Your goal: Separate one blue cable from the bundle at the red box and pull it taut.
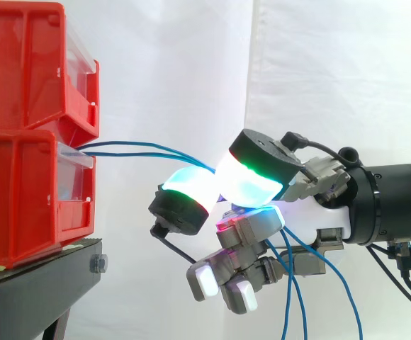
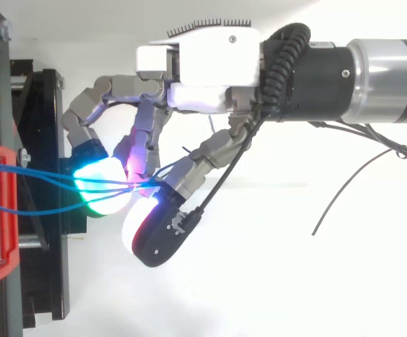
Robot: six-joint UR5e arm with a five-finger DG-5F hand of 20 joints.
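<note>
White curtain behind; two stacked red bins [image 1: 21,106] sit on a black stand [image 1: 42,280]. Blue cables [image 1: 127,144] leave the lower bin and reach the hand [image 1: 308,212], pinched between its curled, glowing pads [image 1: 244,180] (loose ends hang below)

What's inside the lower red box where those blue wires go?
Thin blue cables run into the lower red plastic box at its front opening; their ends inside are hidden.

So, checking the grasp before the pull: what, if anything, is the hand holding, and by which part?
The hand pinches the blue cables between its glowing pads, partway along their run from the red box.
</note>
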